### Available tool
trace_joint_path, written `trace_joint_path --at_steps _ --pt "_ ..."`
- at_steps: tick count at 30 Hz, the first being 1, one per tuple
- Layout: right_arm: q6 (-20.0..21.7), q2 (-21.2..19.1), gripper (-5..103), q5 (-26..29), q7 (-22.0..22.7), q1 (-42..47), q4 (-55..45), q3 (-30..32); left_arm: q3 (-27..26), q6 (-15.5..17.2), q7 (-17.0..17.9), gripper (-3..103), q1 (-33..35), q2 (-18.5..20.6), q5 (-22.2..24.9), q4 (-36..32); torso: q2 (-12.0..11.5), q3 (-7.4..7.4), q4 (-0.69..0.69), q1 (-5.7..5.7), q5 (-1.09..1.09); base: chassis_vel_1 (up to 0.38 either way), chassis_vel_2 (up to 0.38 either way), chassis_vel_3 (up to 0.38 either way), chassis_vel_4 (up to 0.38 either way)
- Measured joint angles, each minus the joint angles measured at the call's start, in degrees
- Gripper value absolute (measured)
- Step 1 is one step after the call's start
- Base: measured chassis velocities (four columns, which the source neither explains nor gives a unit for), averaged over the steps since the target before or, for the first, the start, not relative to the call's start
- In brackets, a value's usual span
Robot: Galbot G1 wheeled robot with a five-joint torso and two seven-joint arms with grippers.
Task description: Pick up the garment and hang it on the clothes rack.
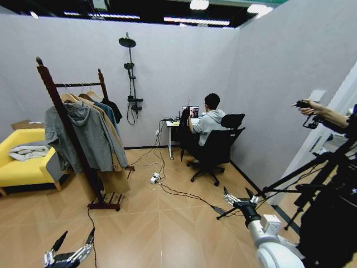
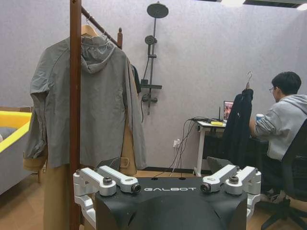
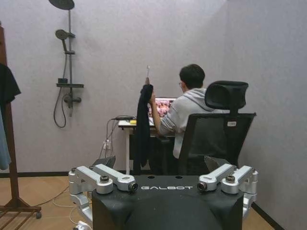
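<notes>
The black garment (image 1: 184,120) hangs from a hanger that a seated person holds up beside the desk at the back of the room; it also appears as the black garment (image 2: 237,127) and the black garment (image 3: 142,123). The clothes rack (image 1: 66,124) stands at the left with a grey hoodie (image 1: 85,134) and other clothes on its rod; its post (image 2: 75,96) is close in the left wrist view. My left gripper (image 1: 74,240) is low at the front left, open and empty. My right gripper (image 1: 238,195) is at the front right, open and empty, facing the desk.
A yellow sofa (image 1: 22,164) sits left of the rack. Cables and a power strip (image 1: 154,178) lie on the wooden floor between rack and desk. A black office chair (image 1: 217,151) holds the person. A tripod (image 1: 321,170) stands at the right; a shower fixture (image 1: 131,78) is on the back wall.
</notes>
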State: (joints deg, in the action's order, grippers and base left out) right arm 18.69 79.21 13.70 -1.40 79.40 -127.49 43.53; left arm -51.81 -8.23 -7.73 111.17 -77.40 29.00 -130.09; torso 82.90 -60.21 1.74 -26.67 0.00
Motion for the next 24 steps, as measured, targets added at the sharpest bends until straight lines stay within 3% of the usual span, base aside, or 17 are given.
trace_joint_path --at_steps 8,24 --pt "-0.36 -1.26 100 1.13 -1.46 1.39 -1.08 0.49 0.0 0.0 0.0 100 -0.01 0.0 0.0 0.0 0.01 0.01 0.01 0.01 0.0 0.0 0.0 0.0 0.0" --pt "-1.69 0.73 100 -0.93 -2.14 5.7 -4.99 0.21 0.0 0.0 0.0 100 0.0 0.0 0.0 0.0 0.01 0.0 0.01 0.0 -0.01 -0.11 0.1 0.095 -0.093"
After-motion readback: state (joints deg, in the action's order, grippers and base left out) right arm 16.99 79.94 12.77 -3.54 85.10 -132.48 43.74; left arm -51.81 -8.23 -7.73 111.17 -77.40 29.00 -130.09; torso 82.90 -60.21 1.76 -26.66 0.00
